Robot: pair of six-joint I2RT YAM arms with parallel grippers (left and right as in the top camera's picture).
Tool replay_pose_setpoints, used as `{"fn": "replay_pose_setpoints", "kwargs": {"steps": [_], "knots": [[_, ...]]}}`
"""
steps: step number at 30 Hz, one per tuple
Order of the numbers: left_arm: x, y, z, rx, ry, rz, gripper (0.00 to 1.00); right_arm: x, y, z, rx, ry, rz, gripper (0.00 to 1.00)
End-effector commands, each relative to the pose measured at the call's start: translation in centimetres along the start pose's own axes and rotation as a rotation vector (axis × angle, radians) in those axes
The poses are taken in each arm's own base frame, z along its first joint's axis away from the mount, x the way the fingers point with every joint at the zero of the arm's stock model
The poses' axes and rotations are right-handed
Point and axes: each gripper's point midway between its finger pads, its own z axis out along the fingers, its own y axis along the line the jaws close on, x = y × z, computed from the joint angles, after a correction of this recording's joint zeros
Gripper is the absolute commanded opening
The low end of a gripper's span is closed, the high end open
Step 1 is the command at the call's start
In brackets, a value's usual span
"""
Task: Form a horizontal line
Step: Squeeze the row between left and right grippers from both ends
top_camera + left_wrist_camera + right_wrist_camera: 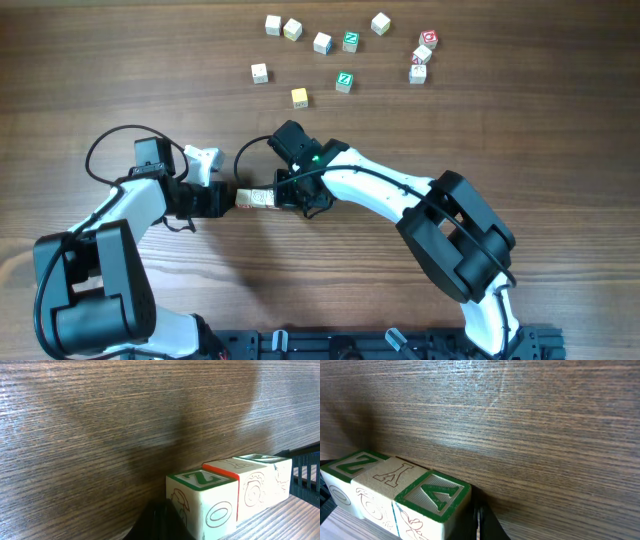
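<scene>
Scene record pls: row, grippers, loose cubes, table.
row: three letter cubes touching side by side, lying left-right between the two grippers
end cubes: Z cube and A cube, both with green-bordered tops
left gripper: shut, at the row's left end
right gripper: shut, at the row's right end
loose cubes: eleven, scattered on the far side
table: dark wood grain

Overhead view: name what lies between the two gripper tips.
A short row of three letter cubes, touching side by side, fills the gap between the left gripper and the right gripper, seen in the overhead view.
</scene>
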Motion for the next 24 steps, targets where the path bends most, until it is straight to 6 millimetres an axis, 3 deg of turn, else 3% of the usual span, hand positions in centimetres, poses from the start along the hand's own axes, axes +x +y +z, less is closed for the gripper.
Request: {"fn": "replay_pose_setpoints", "kwargs": {"steps": [1, 24], "knots": [[1.21, -0.13, 0.75, 0.015, 0.041, -0.001, 0.04, 0.47, -0.18, 0.75, 0.003, 0.016, -0.019, 0.05], [1.36, -0.14, 0.74, 0.015, 0.047, -0.004, 0.04, 0.35, -0.23, 0.75, 0.006, 0.010, -0.022, 0.05]]}}
